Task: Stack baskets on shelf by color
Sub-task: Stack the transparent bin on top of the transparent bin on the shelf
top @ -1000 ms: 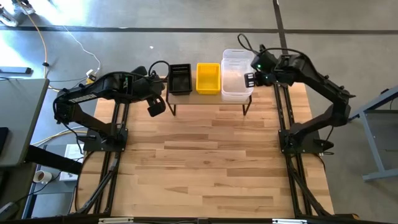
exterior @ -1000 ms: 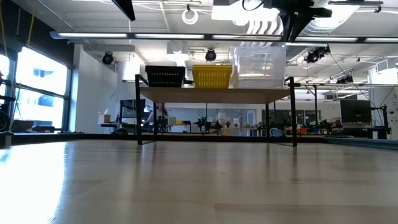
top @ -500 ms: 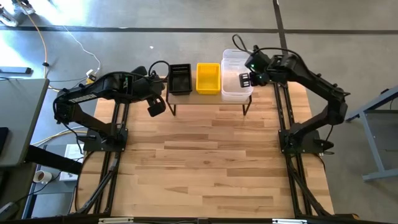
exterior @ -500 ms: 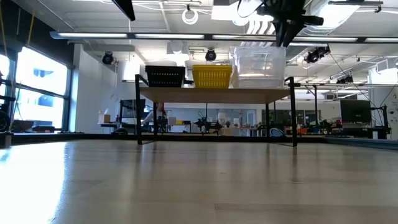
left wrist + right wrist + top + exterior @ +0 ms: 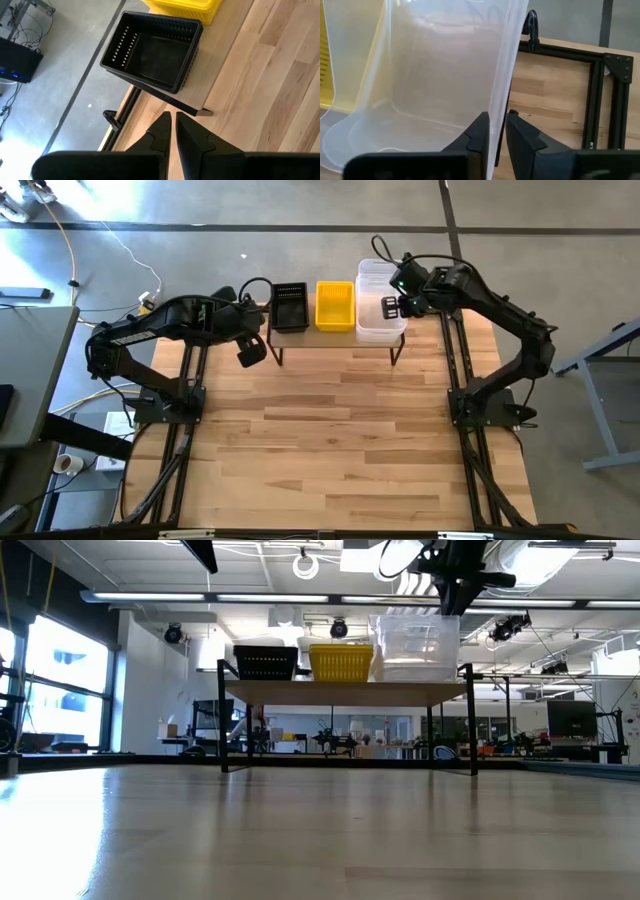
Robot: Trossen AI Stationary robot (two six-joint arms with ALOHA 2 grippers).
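Since the earlier frame, the right gripper [image 5: 392, 307] has travelled toward nine o'clock over the clear translucent plastic basket [image 5: 376, 302]; its fingers [image 5: 478, 131] straddle the basket's wall, pinching it. On the low light-wood shelf [image 5: 345, 691], toward twelve o'clock of the table, the yellow plastic basket [image 5: 334, 305] stands centre and the black perforated basket [image 5: 289, 306] toward nine o'clock. Left gripper [image 5: 173, 127], jaws together, waits nearby. Good practice: seat the pads fully on the wall and lift vertically.
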